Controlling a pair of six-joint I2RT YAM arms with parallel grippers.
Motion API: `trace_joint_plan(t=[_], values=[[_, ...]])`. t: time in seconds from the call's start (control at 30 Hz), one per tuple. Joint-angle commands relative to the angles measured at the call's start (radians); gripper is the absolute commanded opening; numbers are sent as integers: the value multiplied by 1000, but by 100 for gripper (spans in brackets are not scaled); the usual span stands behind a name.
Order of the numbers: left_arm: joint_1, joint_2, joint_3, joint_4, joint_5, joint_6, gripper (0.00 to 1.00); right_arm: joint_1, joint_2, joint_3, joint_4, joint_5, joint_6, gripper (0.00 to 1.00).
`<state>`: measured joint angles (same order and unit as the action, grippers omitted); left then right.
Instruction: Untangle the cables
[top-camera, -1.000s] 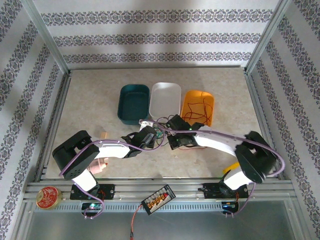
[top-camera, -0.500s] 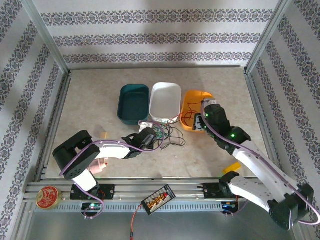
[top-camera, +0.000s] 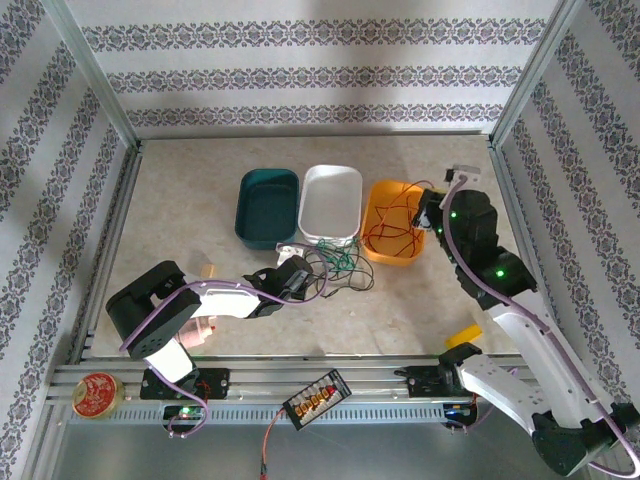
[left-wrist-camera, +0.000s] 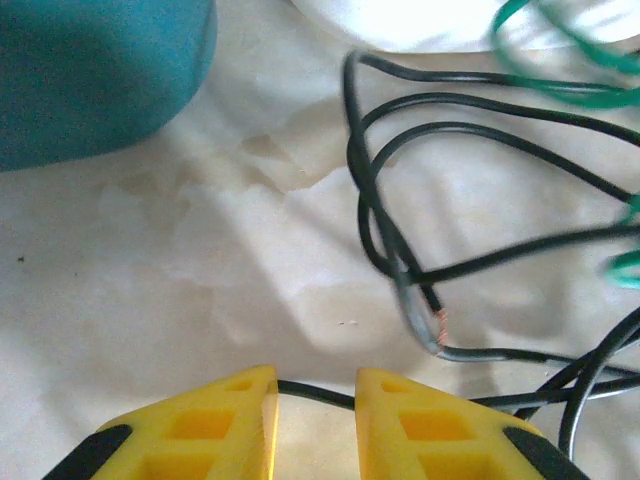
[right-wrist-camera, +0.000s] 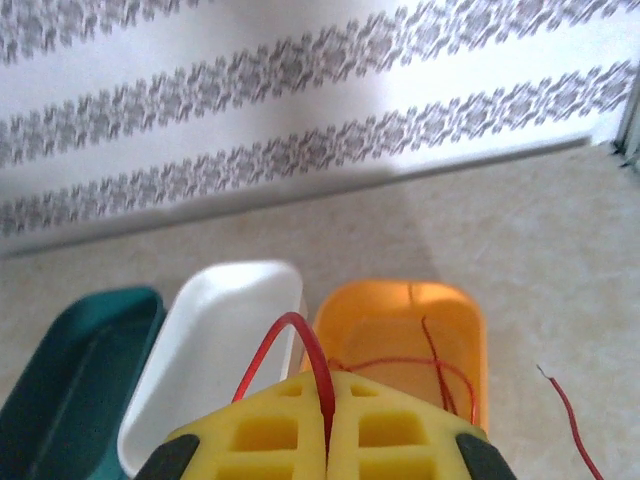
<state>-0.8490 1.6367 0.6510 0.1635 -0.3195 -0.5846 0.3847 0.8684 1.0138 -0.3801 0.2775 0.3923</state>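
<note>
**Red cable pinched beside the white bin, black cable between parted fingers**

Yellow fingers of the right gripper (right-wrist-camera: 328, 398) are pressed together on the red cable (right-wrist-camera: 300, 340), which arches up out of the seam between them. The gripper hangs above the bins. The rest of that cable lies in loose loops inside the orange bin (right-wrist-camera: 474, 330), the tub just beside the white bin (right-wrist-camera: 215, 330) on its right. On the white bin's other side sits the teal bin (right-wrist-camera: 60, 380), and the three stand in a row on the marbled table (top-camera: 190, 190).

The left gripper (left-wrist-camera: 315, 398) is low over the table, just on the near side of the white bin, with its fingers apart. The black cable (left-wrist-camera: 400, 270) runs across the gap between them. It curls in several overlapping loops toward the white bin's near rim, with one bare copper end showing. The green cable (left-wrist-camera: 560, 80) is mixed in with it there, close against that rim.
</note>
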Motion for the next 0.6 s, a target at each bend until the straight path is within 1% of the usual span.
trace_joint_plan(t=[0.0,0.1,0.2,0.23,0.27,0.37,0.47,0.57], values=[[8,0,-15,-41,-21,-2,26,-45,9,50,86,-11,-4,1],[8,-7,-21,-40,-20,-3,26,-70,32,67,87,-112,20,2],[8,-13,-30,-26,-18,-3,27,-58,85,66,38,-210,34,2],[8,-15,-30,-22,-16,-1,27,-44,103,60,17,-220,37,2],[8,-16,-31,-20,-12,2,27,-23,114,44,7,-222,35,2],[7,-38,-38,5,14,19,34,60,145,4,-17,-212,15,3],[6,-75,-56,49,36,38,43,134,207,3,-85,-215,-18,3],[5,-110,-70,87,51,62,51,203,244,3,-124,-176,-58,3]])
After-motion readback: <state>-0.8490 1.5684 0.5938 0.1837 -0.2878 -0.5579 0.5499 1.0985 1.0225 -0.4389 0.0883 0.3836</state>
